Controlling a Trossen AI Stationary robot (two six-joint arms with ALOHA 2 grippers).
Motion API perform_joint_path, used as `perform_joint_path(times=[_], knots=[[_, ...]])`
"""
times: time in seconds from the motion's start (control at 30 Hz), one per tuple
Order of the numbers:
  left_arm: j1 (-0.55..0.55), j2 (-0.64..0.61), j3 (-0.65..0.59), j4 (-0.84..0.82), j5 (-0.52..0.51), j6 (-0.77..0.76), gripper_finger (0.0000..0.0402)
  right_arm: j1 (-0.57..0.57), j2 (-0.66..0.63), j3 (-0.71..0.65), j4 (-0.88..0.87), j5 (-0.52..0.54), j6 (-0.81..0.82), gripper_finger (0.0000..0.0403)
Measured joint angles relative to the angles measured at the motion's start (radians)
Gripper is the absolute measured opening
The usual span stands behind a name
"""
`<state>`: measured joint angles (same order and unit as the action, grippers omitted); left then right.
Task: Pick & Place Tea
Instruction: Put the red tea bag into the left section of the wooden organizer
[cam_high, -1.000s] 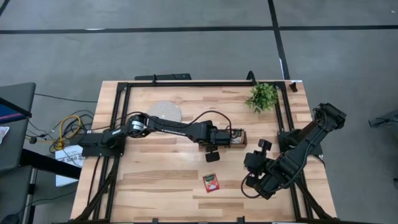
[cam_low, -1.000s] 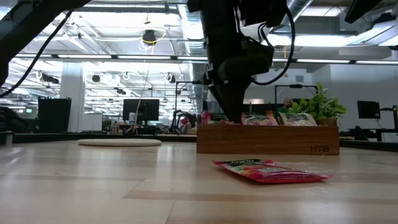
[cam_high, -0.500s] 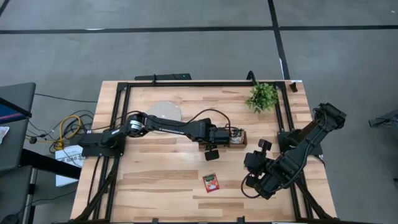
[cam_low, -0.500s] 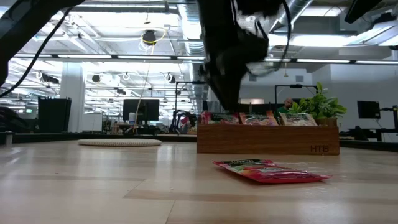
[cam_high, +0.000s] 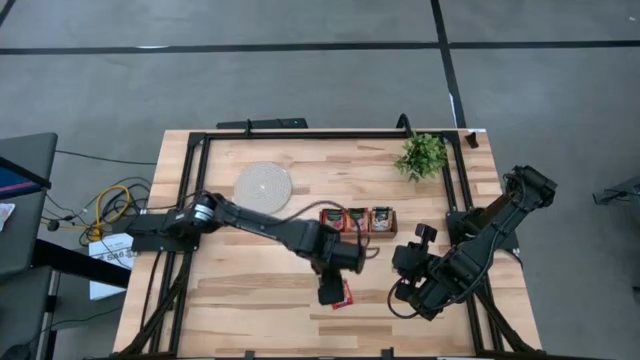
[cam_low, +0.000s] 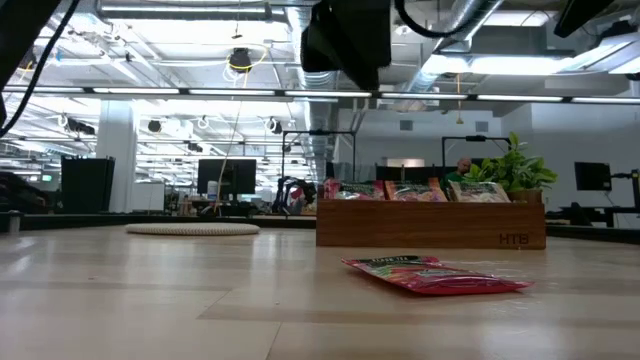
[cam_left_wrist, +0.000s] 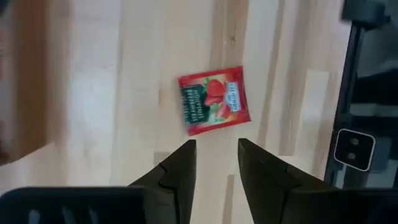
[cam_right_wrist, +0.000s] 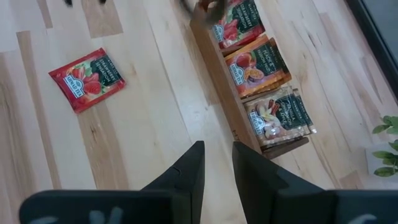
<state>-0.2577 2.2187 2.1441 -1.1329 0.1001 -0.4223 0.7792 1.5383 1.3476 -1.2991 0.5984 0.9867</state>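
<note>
**Left tool over a loose red sachet, tray of tea behind it**

At the left of the wooden table (cam_high: 250, 300) lies a round white disc (cam_high: 264, 182), flat and well apart from everything else. The left arm reaches from the table's left edge out across the middle. Its tool, the left tool (cam_high: 331, 293), hangs high above a single red tea sachet (cam_left_wrist: 213, 99) that lies flat on the bare wood near the front edge. In the high view the arm covers most of that sachet; only a red corner shows. The left wrist view shows the two dark fingers (cam_left_wrist: 177, 171) standing apart with a gap between them and nothing held; the sachet lies well beyond their tips, untouched.

Behind the sachet, toward the middle of the table, stands a brown wooden tray (cam_high: 356, 220) with three compartments side by side, each holding packets of tea. In the low view the sachet lies in front of the tray, apart from it.

At the back right corner sits a small green plant (cam_high: 422, 154). The right arm waits folded at the right side of the table, its tool, the right tool (cam_high: 403, 293), off the wood. Its fingers (cam_right_wrist: 189, 171) stand a little apart, empty.
</note>
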Motion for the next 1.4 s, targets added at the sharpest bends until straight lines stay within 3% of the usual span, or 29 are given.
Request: perform_joint_path(times=[0.53,0.77,0.9,1.4], knots=[[-0.053,0.185,-0.001,0.063,-0.105,-0.129,0.0110,0.001,0.000,0.000,0.013,-0.021,0.012,0.0075],[-0.058,0.204,-0.001,0.112,-0.107,-0.178,0.0110,0.043,0.000,0.000,-0.064,-0.016,0.109,0.0075],[-0.057,0.204,-0.001,0.117,-0.158,-0.179,0.0110,0.071,0.000,0.000,-0.076,-0.016,0.141,0.0075],[-0.057,0.285,0.006,0.062,-0.130,-0.173,0.0110,0.113,0.000,0.001,-0.086,0.030,0.192,0.0075]])
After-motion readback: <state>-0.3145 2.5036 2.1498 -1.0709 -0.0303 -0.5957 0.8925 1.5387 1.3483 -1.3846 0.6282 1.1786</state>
